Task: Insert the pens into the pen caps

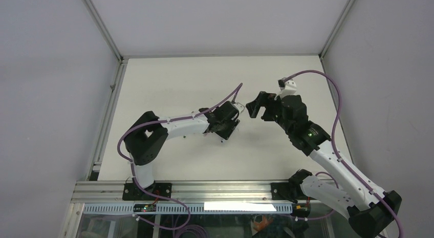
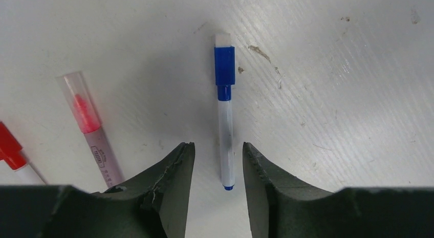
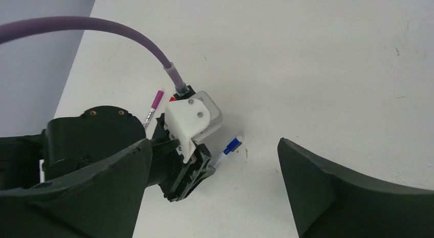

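A blue pen (image 2: 225, 125) with a white barrel and a blue far end lies on the white table. It sits between the fingers of my left gripper (image 2: 217, 146), which is open, low over the table and not touching it. The pen also shows in the right wrist view (image 3: 229, 150). A pink pen (image 2: 92, 133) with a clear cover over its tip lies to the left, and a red pen (image 2: 11, 150) is at the left edge. My right gripper (image 3: 214, 143) is open wide and empty, held above the table beside the left gripper (image 1: 225, 129). No loose pen caps show.
The two grippers are close together near the table's middle, the right gripper (image 1: 257, 109) just right of the left one. A purple cable (image 3: 102, 30) arcs over the left wrist. Grey walls stand at the table's left and right sides.
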